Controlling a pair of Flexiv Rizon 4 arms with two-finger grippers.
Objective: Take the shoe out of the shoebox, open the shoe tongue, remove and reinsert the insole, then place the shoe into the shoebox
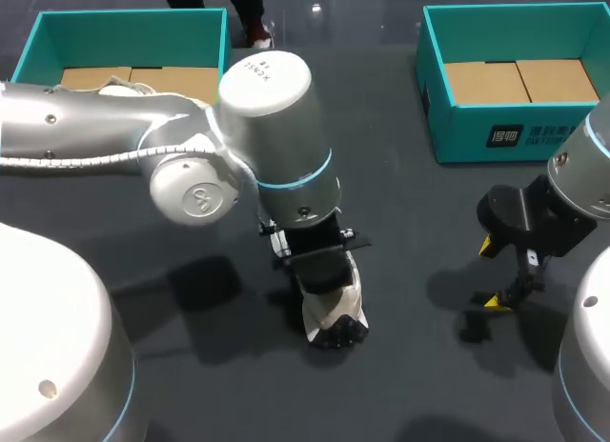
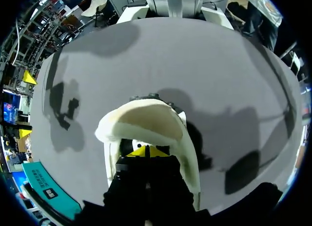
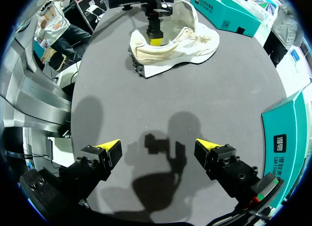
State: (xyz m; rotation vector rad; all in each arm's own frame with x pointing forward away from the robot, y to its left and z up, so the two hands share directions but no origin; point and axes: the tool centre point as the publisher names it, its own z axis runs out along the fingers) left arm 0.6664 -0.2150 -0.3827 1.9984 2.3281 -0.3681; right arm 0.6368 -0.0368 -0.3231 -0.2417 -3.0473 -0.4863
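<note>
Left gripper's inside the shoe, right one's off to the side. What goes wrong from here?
1. Nothing pins the shoe. The right gripper hangs open, apart from it, so a pull by the left gripper may lift or drag the whole shoe.
2. In the left wrist view the shoe crowds that gripper, so what it holds, if anything, is hard to confirm.

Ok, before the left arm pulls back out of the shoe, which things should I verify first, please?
1. Shoe rests on the table: ok.
2. Left gripper reaches inside the shoe: ok.
3. Left gripper's grip inside the shoe: cannot tell, it is hidden.
4. Right gripper steadies the shoe: not ok; it hangs open, apart from it.
5. Right box is open, only its cardboard floor showing: ok.
</note>
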